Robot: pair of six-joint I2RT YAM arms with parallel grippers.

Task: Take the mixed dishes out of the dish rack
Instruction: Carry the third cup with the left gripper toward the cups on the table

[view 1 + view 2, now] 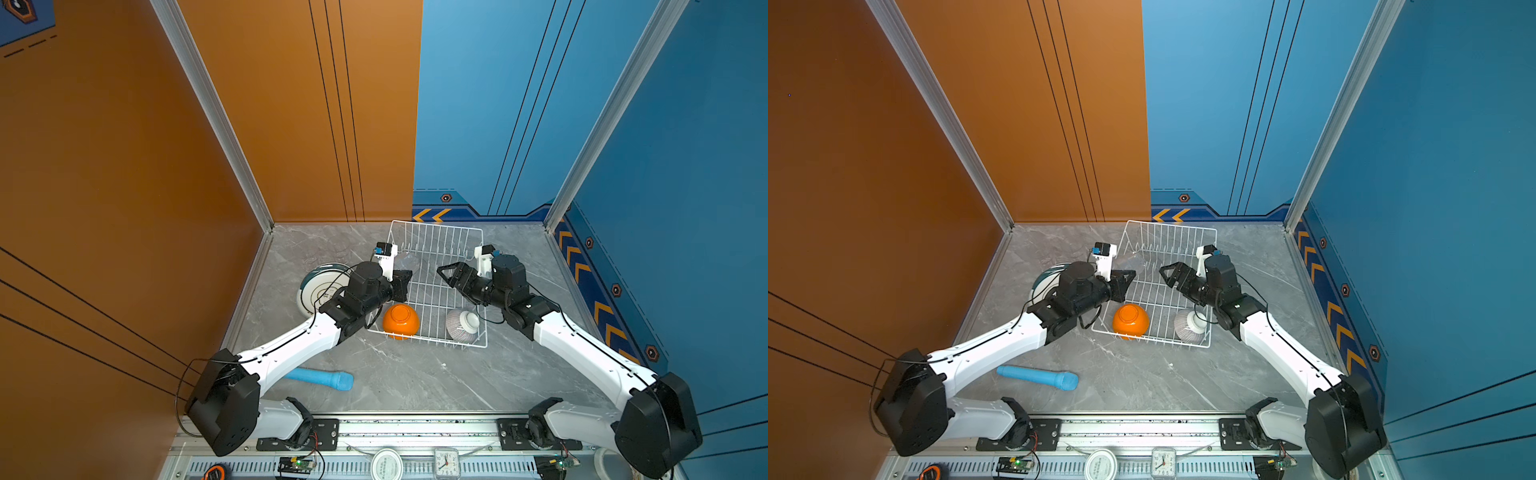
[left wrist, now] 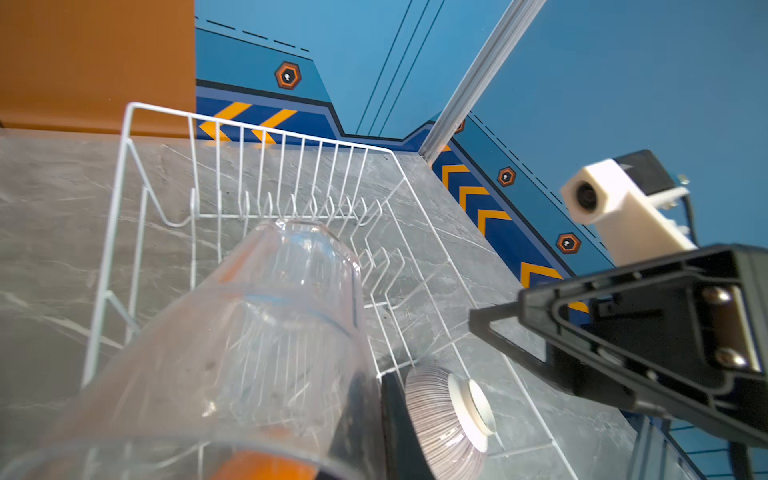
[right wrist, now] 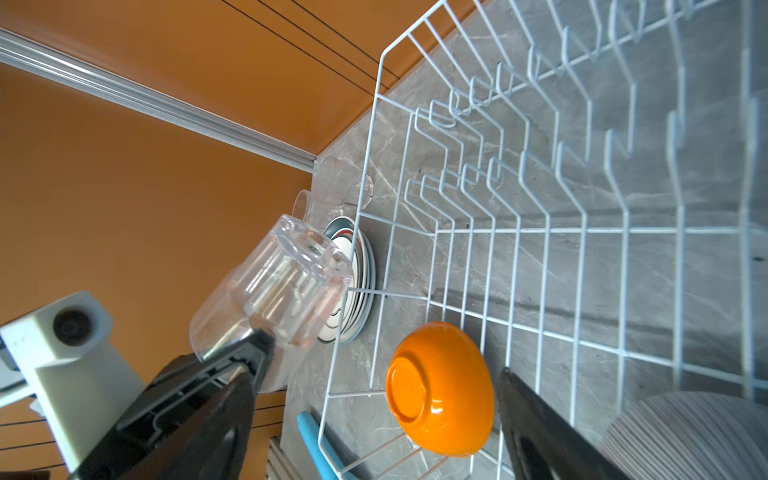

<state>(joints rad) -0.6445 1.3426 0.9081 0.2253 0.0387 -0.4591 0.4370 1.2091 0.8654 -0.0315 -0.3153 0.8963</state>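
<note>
**Glass gripped at the rack's edge, other hand empty**

The left hand's [image 1: 402, 281] fingertips are mostly hidden behind the clear glass tumbler [image 2: 270, 332] they are clamped on. In both top views that glass is only a faint glint. Two more clear tumblers [image 3: 340, 183], beyond the left hand on the bench, are hard to make out. The stack of round white plates with dark rims [image 1: 320, 286] is half covered by the left arm.

The grey marble-look bench [image 1: 415, 382] is boxed in by an orange wall [image 1: 104, 166] and a blue wall [image 1: 685, 166]. A light-blue cylinder [image 1: 320, 378] lies well behind the left hand, near the arm's base.

Both arms reach forward and inward, their hands facing each other over the white wire dish rack [image 1: 434, 291]. The right hand [image 1: 444, 275] is spread wide and holds nothing. The glossy orange bowl [image 1: 400, 320] sits upturned in the rack just behind the left hand. The grey-striped bowl with a white foot [image 1: 462, 325] sits upturned below the right wrist.
</note>
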